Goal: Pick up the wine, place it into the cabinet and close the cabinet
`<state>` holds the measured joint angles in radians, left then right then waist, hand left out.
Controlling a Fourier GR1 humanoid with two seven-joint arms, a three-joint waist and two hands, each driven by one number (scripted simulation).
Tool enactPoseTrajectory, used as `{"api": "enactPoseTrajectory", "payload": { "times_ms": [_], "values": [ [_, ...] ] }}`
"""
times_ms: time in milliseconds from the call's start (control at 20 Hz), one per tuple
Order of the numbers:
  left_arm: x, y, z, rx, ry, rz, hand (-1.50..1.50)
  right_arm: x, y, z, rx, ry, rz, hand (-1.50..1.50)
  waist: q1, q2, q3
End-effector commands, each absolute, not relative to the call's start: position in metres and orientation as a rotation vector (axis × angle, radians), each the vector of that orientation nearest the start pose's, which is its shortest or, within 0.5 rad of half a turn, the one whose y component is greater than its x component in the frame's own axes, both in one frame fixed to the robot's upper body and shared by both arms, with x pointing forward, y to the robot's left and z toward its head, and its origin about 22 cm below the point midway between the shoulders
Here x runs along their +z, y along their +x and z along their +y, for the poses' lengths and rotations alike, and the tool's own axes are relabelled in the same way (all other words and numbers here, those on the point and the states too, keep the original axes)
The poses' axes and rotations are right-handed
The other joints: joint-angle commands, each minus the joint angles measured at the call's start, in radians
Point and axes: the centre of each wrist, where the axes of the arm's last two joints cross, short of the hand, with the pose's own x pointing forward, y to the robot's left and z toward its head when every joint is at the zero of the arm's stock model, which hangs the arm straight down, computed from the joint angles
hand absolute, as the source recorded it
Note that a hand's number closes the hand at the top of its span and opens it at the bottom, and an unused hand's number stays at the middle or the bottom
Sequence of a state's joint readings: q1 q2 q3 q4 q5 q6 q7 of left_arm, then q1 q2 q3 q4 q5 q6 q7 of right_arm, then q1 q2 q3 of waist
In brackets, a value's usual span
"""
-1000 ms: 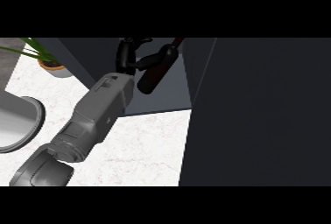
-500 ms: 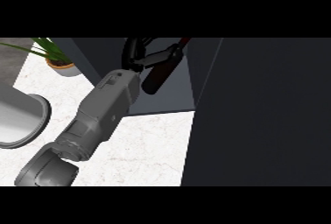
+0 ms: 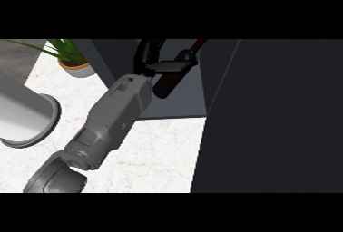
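Note:
The wine bottle (image 3: 166, 86) is dark with a reddish neck (image 3: 198, 44) and hangs tilted inside the open cabinet, above its grey shelf (image 3: 189, 102). My left hand (image 3: 149, 53) is curled round the bottle's upper part, and the thumb (image 3: 175, 66) crosses it. The grey forearm (image 3: 114, 118) runs up from the lower left corner. A wide dark cabinet door (image 3: 275, 118) fills the right side of the view and hides whatever lies behind it. My right hand does not show.
A potted plant (image 3: 72, 63) stands on the white marble counter (image 3: 157, 152) at the upper left, beside the cabinet's left wall (image 3: 102, 59). A large grey round vessel (image 3: 23, 115) lies at the left edge.
The left hand has kept the bottle in about the same place in the cabinet. The plant and the grey vessel have slid rightward in view.

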<state>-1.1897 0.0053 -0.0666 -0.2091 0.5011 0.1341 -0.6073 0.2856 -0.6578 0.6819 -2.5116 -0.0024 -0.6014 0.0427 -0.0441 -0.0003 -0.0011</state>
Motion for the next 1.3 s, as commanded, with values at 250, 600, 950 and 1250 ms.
{"api": "enactPoseTrajectory", "payload": {
  "times_ms": [250, 600, 950, 1250],
  "values": [
    [0.054, 0.430, 0.090, 0.001, -0.409, -1.794, -1.50, 0.193, 0.059, -0.198, 0.108, 0.175, -1.933, -1.50, 0.040, -0.015, 0.000],
    [0.031, 0.402, 0.086, 0.019, -0.483, -1.763, -1.50, 0.192, 0.064, -0.197, 0.157, 0.181, -1.937, -1.50, 0.045, -0.019, -0.001],
    [0.004, 0.355, 0.092, 0.058, -0.529, -1.750, -1.50, 0.184, 0.064, -0.199, 0.127, 0.142, -1.931, -1.50, 0.060, -0.020, 0.001],
    [-0.009, 0.320, 0.121, 0.062, -0.530, -1.719, -1.50, 0.190, 0.061, -0.199, 0.106, 0.150, -1.947, -1.50, 0.062, -0.019, 0.000]
  ]
}}
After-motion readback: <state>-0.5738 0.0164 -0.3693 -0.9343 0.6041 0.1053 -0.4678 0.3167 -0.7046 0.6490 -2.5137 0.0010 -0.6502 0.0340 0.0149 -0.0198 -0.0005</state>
